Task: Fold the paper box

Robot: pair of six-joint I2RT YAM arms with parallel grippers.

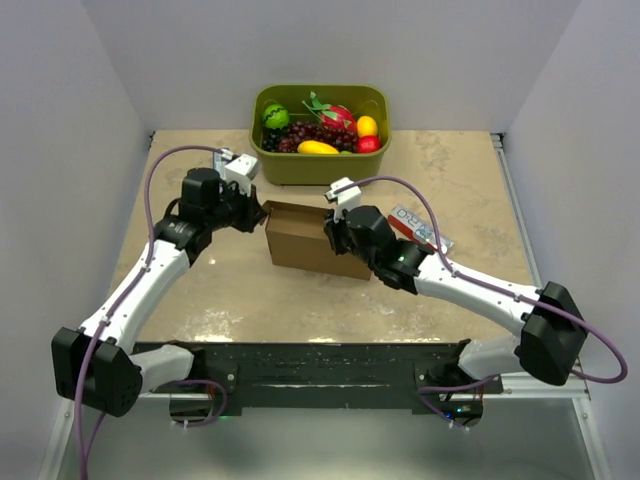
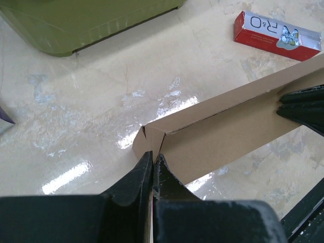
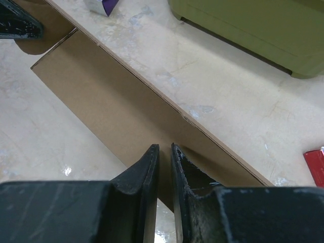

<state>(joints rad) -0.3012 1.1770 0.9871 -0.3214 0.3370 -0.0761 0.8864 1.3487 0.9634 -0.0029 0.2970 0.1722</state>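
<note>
Mid-fold: left gripper (image 2: 153,156) pinches paper box (image 1: 300,240) corner, right gripper (image 3: 163,149) narrow astride its wall, grip unclear; next likely needs that wall creased.

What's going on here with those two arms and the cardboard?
Two robot arms are folding the paper box. The left tool is pinched shut on one end flap, and the right tool grips the long wall at the other end. The box is only partly folded, held between them near the green fruit tub.

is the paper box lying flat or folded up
Folded up: the paper box stands as a raised panel, its ends pinched by the left claw and right claw.
</note>
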